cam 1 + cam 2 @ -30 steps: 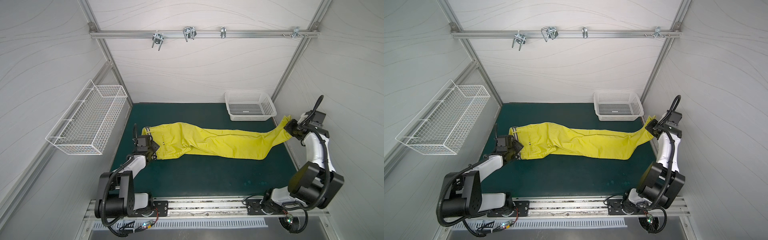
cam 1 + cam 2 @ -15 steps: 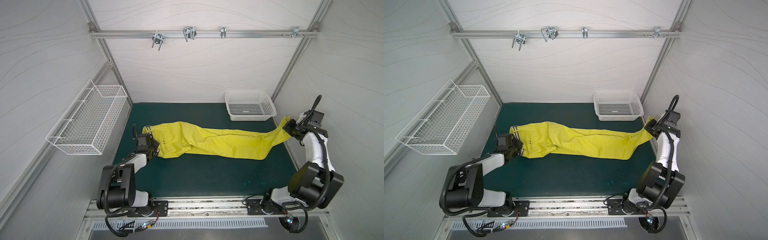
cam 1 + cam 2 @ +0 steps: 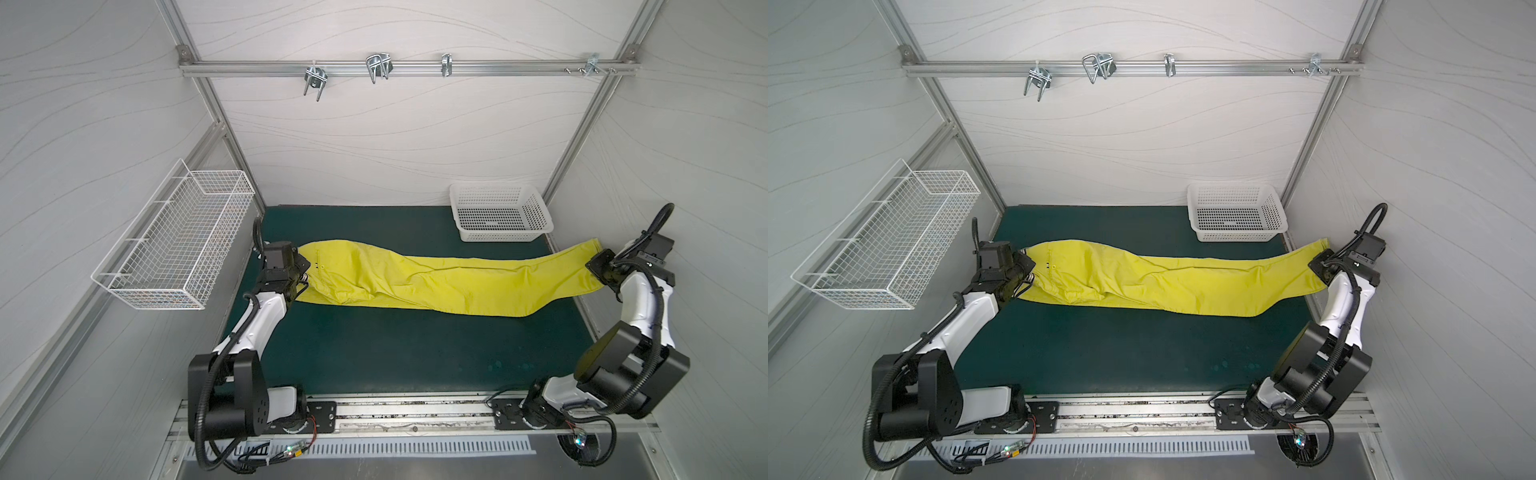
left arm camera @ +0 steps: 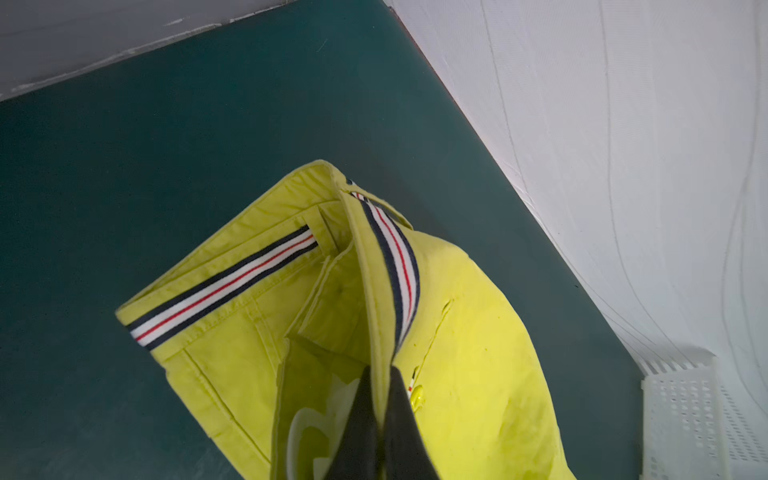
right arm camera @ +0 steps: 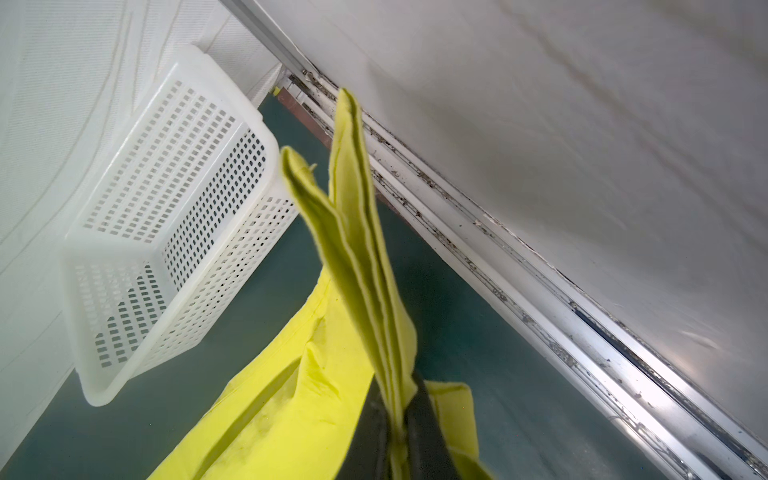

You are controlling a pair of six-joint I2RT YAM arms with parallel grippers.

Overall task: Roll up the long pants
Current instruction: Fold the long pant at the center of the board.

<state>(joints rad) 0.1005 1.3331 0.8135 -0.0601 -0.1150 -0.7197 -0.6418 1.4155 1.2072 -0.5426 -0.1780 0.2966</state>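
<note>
The left gripper point(image 4: 380, 376) clamps the long pants point(image 3: 415, 282) by the waistband point(image 4: 220, 291) at the mat's point(image 3: 415, 353) left edge. The right gripper point(image 5: 397, 401) clamps the cuffs point(image 5: 353, 166). This looks like the straightening step; next, lay the pants flat and roll from one end.

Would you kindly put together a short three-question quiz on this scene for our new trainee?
1. True or false: the bright yellow-green fabric long pants lie fully rolled up on the dark green mat.
2. Multiple choice: the left tool is shut on the pants' (A) striped waistband end, (B) leg cuffs, (C) knee.
3. Fill in: the right tool grips the leg cuffs near the white perforated plastic ____.
Key: 1 false, they lie stretched out, unrolled; 2 A; 3 basket.
</note>
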